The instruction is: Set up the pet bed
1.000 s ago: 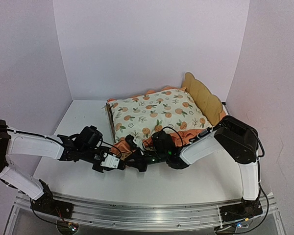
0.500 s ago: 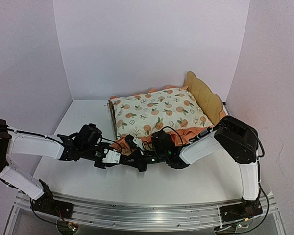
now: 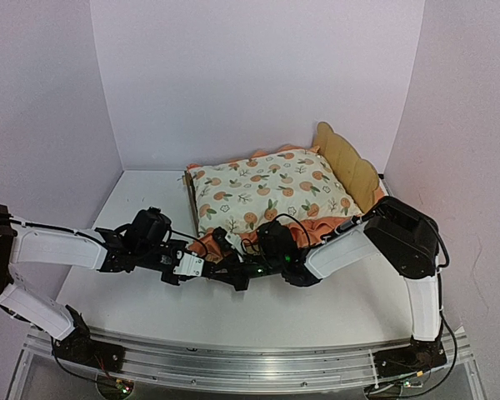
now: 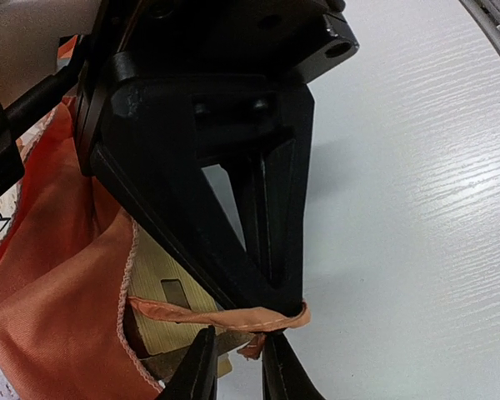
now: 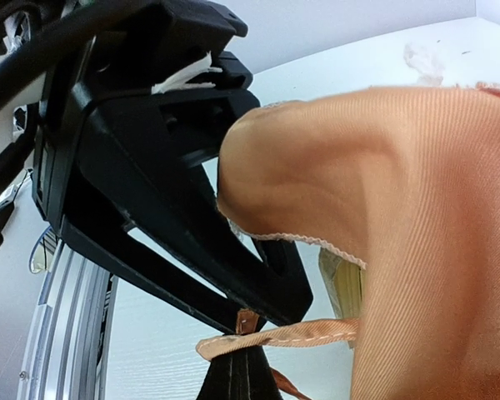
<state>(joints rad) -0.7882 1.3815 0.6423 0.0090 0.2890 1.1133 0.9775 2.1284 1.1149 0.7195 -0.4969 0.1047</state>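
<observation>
The pet bed (image 3: 346, 162) stands at the back right; its plywood headboard shows, and the orange-print mattress pad (image 3: 271, 196) lies on top. Its plywood corner shows in the left wrist view (image 4: 162, 293). A thin orange tie strap (image 4: 233, 315) of the pad's ruffle (image 4: 58, 317) hangs off the front left corner. My right gripper (image 5: 242, 371) is shut on this strap (image 5: 317, 333). My left gripper (image 4: 240, 354) faces it tip to tip, jaws a narrow gap apart, with the strap's loose end between them. Both grippers meet low over the table (image 3: 210, 268).
The orange ruffle (image 5: 400, 208) fills much of the right wrist view. White table (image 3: 133, 200) lies left of the bed and in front of it. Purple walls close the back and sides. The metal base rail (image 3: 250, 367) runs along the near edge.
The mattress pad has shifted back and to the right with the bed frame. Both grippers stay together at the front left corner, with the left one edged slightly up.
</observation>
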